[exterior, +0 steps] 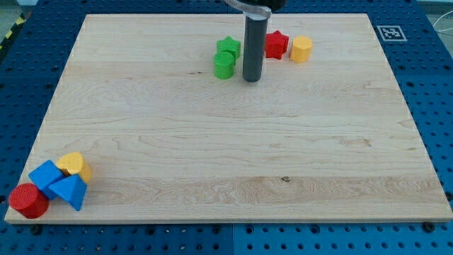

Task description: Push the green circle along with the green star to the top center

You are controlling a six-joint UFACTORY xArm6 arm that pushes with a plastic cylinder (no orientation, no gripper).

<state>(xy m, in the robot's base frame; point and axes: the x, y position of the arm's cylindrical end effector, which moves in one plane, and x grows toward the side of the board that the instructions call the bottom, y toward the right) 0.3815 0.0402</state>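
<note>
The green circle stands near the view's top centre, touching the green star just above it. My tip rests on the board just to the right of the green circle, a small gap away. The rod rises from there to the view's top edge.
A red star and a yellow hexagon block sit right of the rod. At the bottom left corner a red cylinder, a blue cube, a blue triangle and a yellow block cluster. The wooden board lies on a blue perforated table.
</note>
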